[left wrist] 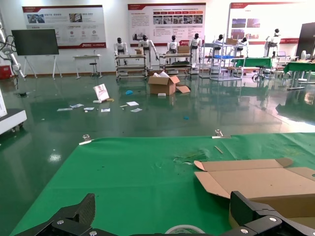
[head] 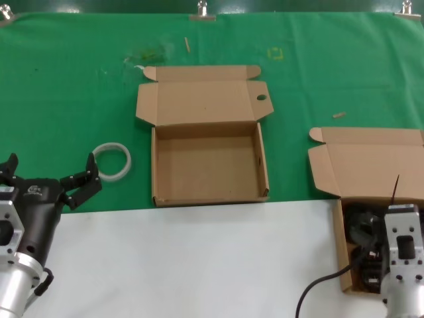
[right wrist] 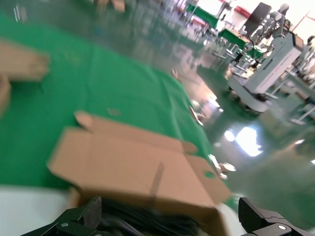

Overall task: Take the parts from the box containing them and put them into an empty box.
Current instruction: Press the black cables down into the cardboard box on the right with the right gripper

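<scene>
The empty box [head: 158, 165] lies open mid-table, with a round hole [head: 262, 98] through one lid flap. At the right edge stands the box containing the parts [head: 371, 165], lid up, with black coiled cords [head: 361, 232] inside. My right gripper [right wrist: 172, 219] hangs open just above those cords [right wrist: 147, 221], its fingers [right wrist: 83, 214] spread wide and holding nothing. In the head view its wrist [head: 404, 252] covers part of that box. My left gripper [head: 50, 169] is open at the near left, level with the cloth's edge and apart from both boxes.
A white plastic ring [head: 111, 161] lies on the green cloth between my left gripper and the empty box, and shows as a ring [left wrist: 184, 229] between the left fingers [left wrist: 83, 211]. White table surface [head: 199, 258] runs along the front.
</scene>
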Controlling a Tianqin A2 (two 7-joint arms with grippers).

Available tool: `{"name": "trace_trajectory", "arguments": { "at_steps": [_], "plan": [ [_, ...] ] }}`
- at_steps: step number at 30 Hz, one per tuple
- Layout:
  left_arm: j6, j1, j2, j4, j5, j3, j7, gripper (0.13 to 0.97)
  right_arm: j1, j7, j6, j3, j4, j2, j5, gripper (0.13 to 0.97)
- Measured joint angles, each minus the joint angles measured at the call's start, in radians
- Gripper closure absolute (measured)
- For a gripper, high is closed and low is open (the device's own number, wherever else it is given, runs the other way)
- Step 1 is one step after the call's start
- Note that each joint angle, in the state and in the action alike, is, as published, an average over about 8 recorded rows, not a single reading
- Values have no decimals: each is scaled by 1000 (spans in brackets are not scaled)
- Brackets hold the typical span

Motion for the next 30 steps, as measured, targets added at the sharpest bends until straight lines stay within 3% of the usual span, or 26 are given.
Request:
{"name": "trace_trajectory", "arguments": {
  "at_steps": [10,21,30],
  "plan": [
    [0,0,0,0,0,0,0,132,110,-460,217,7,-58,0,93,129],
    [0,0,0,0,0,0,0,132,219,-956,292,56,-139,0,288,129],
    [0,0,0,0,0,0,0,132,259,-1164,258,97,-183,0,378,129]
  ]
}}
